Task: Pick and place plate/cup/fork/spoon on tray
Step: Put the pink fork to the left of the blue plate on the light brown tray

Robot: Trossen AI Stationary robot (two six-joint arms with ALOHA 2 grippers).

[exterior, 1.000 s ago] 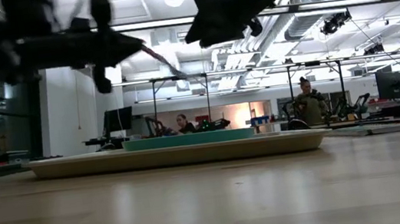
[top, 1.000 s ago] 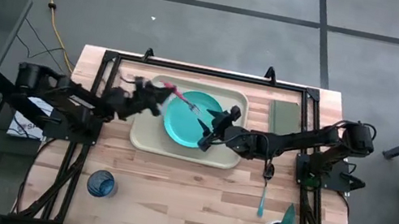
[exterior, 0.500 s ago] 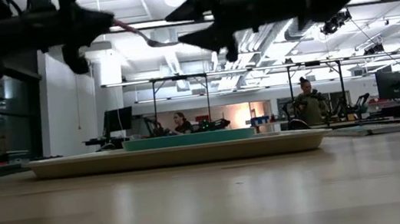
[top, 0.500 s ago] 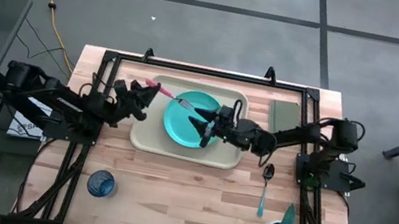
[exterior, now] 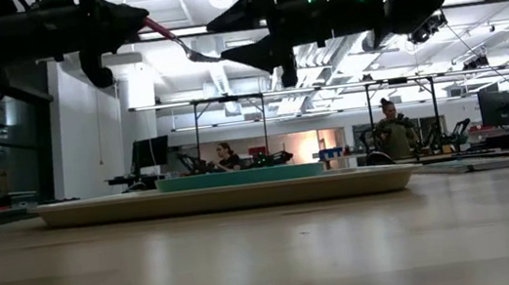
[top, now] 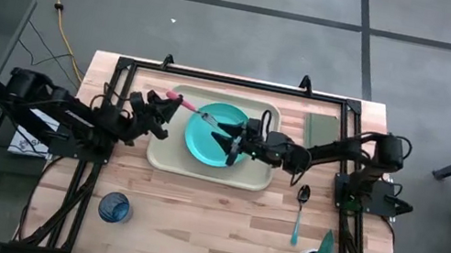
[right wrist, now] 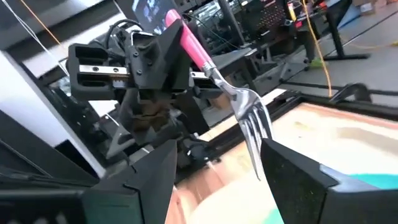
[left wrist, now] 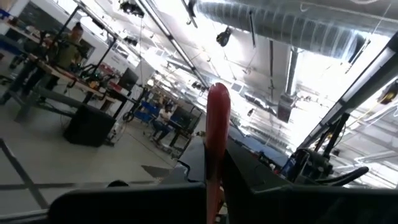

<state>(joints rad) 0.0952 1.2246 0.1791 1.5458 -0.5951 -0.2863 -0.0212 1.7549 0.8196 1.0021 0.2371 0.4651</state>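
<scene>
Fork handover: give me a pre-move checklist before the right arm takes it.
1. Left gripper shut on the fork handle: ok.
2. Right gripper jaws open: ok.
3. Fork tines between the right jaws: ok in the right wrist view; exact depth cannot tell.
4. Fork held above the plate, which lies on the tray: ok.
5. Spoon and cup off the tray, away from both arms: ok.
</scene>
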